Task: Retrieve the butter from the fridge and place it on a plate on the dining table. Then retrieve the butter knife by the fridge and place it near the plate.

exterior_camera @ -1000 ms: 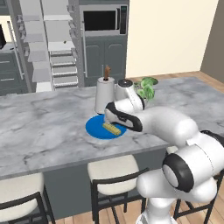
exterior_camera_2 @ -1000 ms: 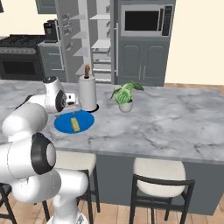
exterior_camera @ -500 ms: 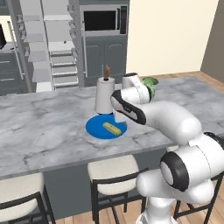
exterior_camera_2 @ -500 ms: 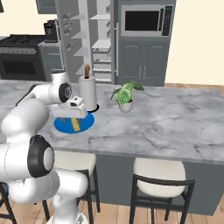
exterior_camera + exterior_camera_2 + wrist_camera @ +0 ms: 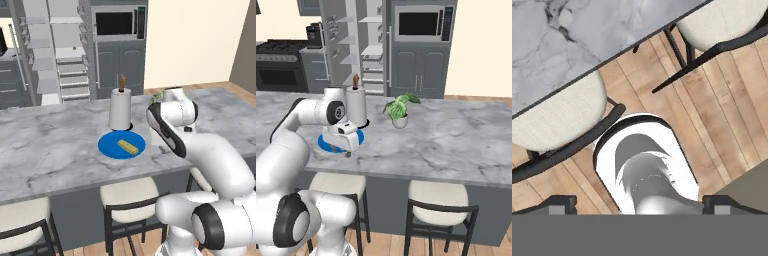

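The yellow butter [image 5: 128,146] lies on the blue plate [image 5: 121,145] on the marble dining table [image 5: 50,150]. My gripper [image 5: 348,152] hangs free to the right of the plate, toward the table's near edge, apart from the butter. In the hand view the gripper [image 5: 639,204] stands open and empty, its fingertips [image 5: 562,203] wide apart, and it looks down past the table edge [image 5: 587,30] at the floor. The fridge [image 5: 72,55] stands open at the back, its white shelves [image 5: 372,50] showing. The butter knife is out of view.
A white paper towel roll [image 5: 120,108] stands right behind the plate. A small potted plant [image 5: 400,107] sits right of it on the table. Cushioned stools [image 5: 127,192] [image 5: 438,195] line the table's near side. A dark stove [image 5: 278,70] is at the back left.
My hand has lifted off the plate and swung right and toward the table's near edge. The butter stays lying on the plate.
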You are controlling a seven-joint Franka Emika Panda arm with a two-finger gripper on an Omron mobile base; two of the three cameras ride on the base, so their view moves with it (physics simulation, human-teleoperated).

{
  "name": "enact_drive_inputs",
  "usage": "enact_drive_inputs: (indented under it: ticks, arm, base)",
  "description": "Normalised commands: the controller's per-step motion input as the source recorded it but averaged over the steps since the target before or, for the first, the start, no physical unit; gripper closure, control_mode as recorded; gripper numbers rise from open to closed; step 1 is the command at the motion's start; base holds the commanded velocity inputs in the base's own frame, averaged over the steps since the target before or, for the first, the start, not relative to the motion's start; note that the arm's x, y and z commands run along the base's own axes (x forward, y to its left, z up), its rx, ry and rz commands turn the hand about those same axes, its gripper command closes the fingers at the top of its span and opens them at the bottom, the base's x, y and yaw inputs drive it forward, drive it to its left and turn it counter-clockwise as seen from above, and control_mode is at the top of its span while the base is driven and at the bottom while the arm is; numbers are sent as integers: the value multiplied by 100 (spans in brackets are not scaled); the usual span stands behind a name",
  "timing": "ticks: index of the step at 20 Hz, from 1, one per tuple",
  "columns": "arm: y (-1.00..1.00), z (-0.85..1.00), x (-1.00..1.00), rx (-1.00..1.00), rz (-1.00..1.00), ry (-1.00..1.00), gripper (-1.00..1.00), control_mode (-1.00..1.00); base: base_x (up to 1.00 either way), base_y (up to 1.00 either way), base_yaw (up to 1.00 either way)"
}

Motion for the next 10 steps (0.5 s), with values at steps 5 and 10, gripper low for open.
enact_drive_inputs:
  ticks: [5, 10]
  arm:
    - [-8, 14, -48, 0, -5, 0, -100, -100]
    - [5, 23, -42, 0, 11, 0, -100, -100]
  base:
    - [0, 0, 0]
    - [0, 0, 0]
